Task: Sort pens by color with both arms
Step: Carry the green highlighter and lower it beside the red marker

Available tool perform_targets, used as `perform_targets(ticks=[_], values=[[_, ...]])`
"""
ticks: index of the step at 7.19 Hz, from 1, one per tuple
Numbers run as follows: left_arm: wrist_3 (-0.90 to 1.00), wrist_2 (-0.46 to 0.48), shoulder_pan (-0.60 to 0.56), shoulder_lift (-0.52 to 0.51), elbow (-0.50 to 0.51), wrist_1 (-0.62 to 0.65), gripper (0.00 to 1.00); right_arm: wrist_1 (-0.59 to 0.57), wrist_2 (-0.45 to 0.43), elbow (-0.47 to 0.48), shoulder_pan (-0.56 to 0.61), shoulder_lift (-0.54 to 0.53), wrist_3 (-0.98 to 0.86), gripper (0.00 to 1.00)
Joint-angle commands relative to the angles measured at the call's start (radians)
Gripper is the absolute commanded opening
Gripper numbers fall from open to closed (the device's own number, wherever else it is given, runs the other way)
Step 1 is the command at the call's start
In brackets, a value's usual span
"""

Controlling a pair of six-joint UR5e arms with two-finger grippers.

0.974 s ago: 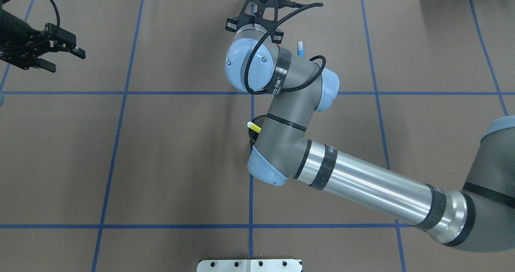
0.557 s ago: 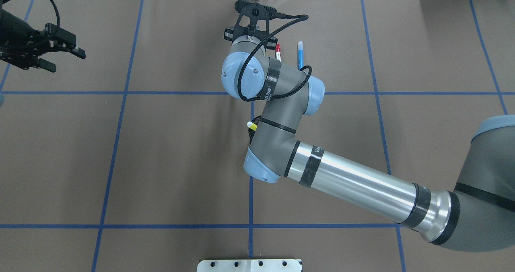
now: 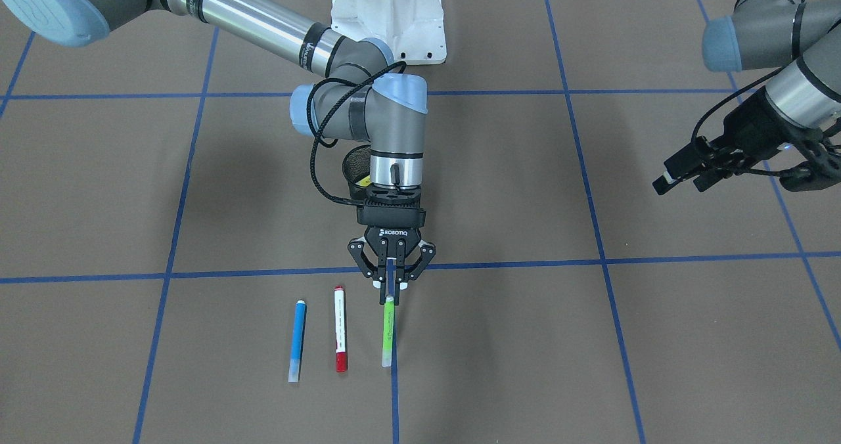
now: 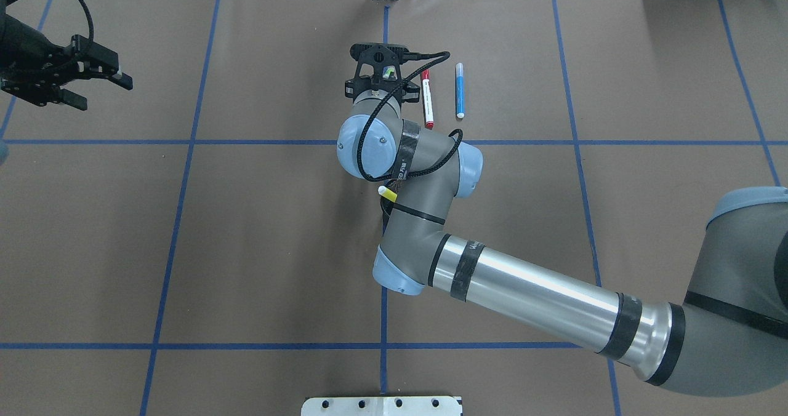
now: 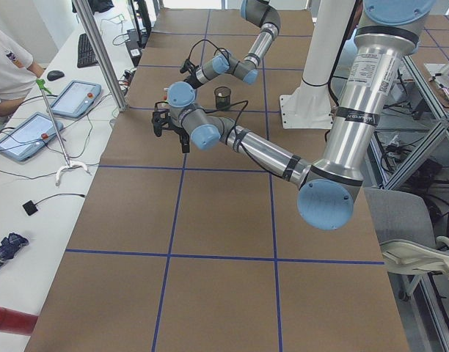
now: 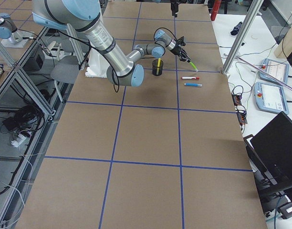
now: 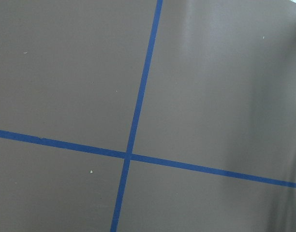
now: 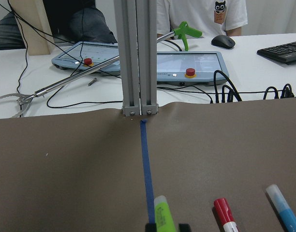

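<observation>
The light green pen is a slim marker with a pale tip, lying in line with a blue tape line on the brown worktop. Its near end is pinched in the right fingers and the barrel slopes away and down from them; whether the far end touches the worktop cannot be told. On the robot's right of these fingers two more pens lie flat and parallel. The white pen with red cap is just beside the green one, and the blue pen lies next to that, apart from it. Behind the fingers, toward the robot's base, the black mesh cup is largely hidden by the right arm's wrist; the yellow pen pokes out of it. Ahead of the fingers an aluminium post stands at the worktop's far edge. The right fingers are closed narrowly on the green pen. The left fingers are spread wide with nothing between them, well apart from all the pens, above bare worktop
</observation>
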Motion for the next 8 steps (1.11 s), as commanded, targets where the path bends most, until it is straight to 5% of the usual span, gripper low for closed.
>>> perform_targets(ticks=[1,7,8], values=[[-0.002,0.0,-0.001,-0.001,0.0,0.0,0.99,0.001,-0.011,-0.004,-0.003,-0.001,-0.021,0.0],[-0.007,0.0,0.001,-0.001,0.0,0.0,0.99,0.004,-0.045,-0.033,-0.003,0.005,-0.032,0.02],[-0.007,0.0,0.001,-0.002,0.001,0.0,0.99,0.018,-0.035,-0.032,0.0,0.005,-0.032,0.41]])
